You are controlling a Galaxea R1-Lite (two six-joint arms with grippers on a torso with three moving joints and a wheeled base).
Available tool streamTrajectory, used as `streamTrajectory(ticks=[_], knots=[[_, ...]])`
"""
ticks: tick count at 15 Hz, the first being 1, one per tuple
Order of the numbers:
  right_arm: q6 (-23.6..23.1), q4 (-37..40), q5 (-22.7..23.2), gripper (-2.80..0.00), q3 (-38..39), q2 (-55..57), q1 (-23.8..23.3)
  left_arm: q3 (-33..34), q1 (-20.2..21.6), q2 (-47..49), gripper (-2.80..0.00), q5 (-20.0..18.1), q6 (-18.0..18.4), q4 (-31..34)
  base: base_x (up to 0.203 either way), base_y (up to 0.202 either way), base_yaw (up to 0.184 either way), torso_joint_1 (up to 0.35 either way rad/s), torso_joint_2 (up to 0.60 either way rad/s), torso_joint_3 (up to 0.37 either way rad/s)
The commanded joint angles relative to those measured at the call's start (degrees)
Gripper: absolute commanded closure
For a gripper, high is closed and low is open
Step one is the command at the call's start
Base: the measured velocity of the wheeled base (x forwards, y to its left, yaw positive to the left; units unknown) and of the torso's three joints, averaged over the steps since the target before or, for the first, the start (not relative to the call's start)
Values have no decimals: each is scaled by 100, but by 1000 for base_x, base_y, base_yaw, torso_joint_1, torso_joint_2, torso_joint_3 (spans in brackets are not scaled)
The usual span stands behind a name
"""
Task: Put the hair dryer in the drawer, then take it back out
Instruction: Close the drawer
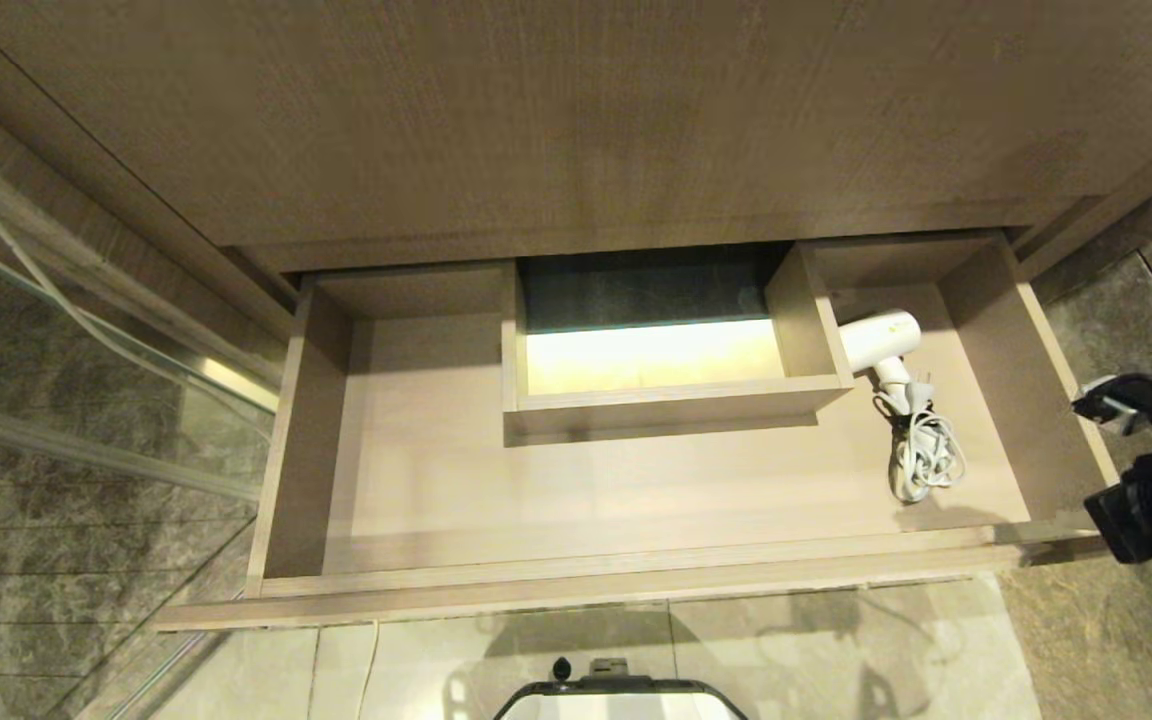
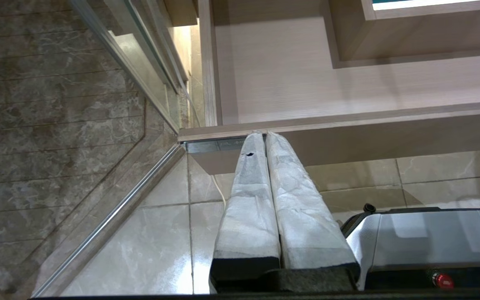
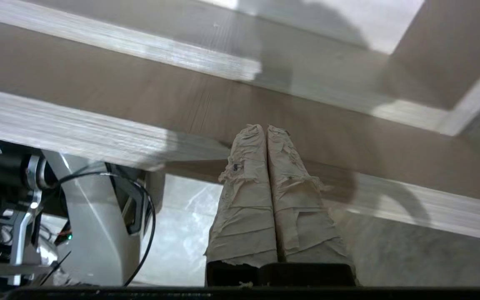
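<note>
1. A bathroom floor of glossy pale tiles (image 1: 836,650) meets dark marbled stone, with a glass panel in a metal frame (image 1: 86,330) on the robot's left and a wood-grain vanity front (image 1: 576,110) filling the upper part of the head view.
2. The drawer (image 1: 636,585) stands pulled out: wide, shallow, light wood, with a boxed rectangular cut-out (image 1: 666,400) at its back middle, through which a lit patch and a dark band show.
3. The hair dryer (image 1: 881,340) lies inside the drawer, in the right part, just beside the cut-out's right wall. Its short white barrel is partly hidden behind that wall, so the grille end cannot be seen. Its bundled white cord (image 1: 926,455) lies coiled in front of it on the drawer floor.
4. The right gripper (image 3: 266,129) is outside the drawer, by its front right corner; its paper-wrapped fingers are pressed together on nothing. In the head view only part of that black arm (image 1: 1151,470) shows, cut off by the edge.
5. The left gripper (image 2: 264,134) hangs low by the drawer's front left corner, its white-wrapped fingers pressed together, empty.
</note>
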Motion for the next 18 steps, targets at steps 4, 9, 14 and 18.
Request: streamTrajectory(ticks=[4, 9, 14, 18], knots=[[-68, 31, 30, 0, -93, -683, -31, 7, 2, -2, 0, 1, 2, -1, 0, 0, 0, 0, 0, 0], [-378, 793, -437, 0, 616, -655, -54, 0, 2, -2, 0, 1, 2, -1, 0, 0, 0, 0, 0, 0], [-438, 706, -556, 0, 763, -40, -57, 6, 2, -2, 0, 1, 2, -1, 0, 0, 0, 0, 0, 0], [-495, -506, -556, 0, 766, 616, -51, 9, 2, -2, 0, 1, 2, -1, 0, 0, 0, 0, 0, 0]])
